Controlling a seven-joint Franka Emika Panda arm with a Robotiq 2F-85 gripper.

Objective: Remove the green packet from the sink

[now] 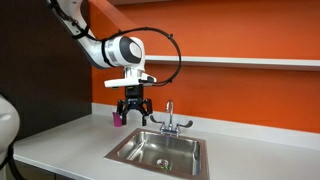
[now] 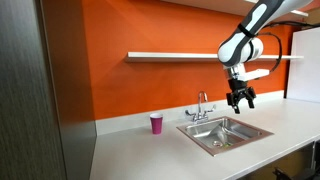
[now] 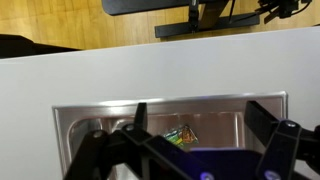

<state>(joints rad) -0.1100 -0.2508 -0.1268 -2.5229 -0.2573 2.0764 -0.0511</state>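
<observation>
In the wrist view the green packet [image 3: 181, 135] lies on the floor of the sink [image 3: 70, 114], small and shiny, partly behind my gripper's body. My gripper [image 3: 198, 108] is open and empty, its two dark fingers [image 3: 139, 112] spread to either side of the packet and well above it. In both exterior views the gripper [image 1: 132, 110] [image 2: 240, 99] hangs open in the air over the steel sink [image 1: 125, 152] [image 2: 205, 137], near the chrome faucet [image 1: 170, 120] [image 2: 202, 107]. I cannot make out the packet in the exterior views.
A small pink cup [image 1: 118, 118] [image 2: 156, 123] stands on the white counter beside the sink. An orange wall with a white shelf [image 1: 250, 62] [image 2: 180, 55] rises behind it. A dark panel [image 2: 40, 90] borders the counter's end.
</observation>
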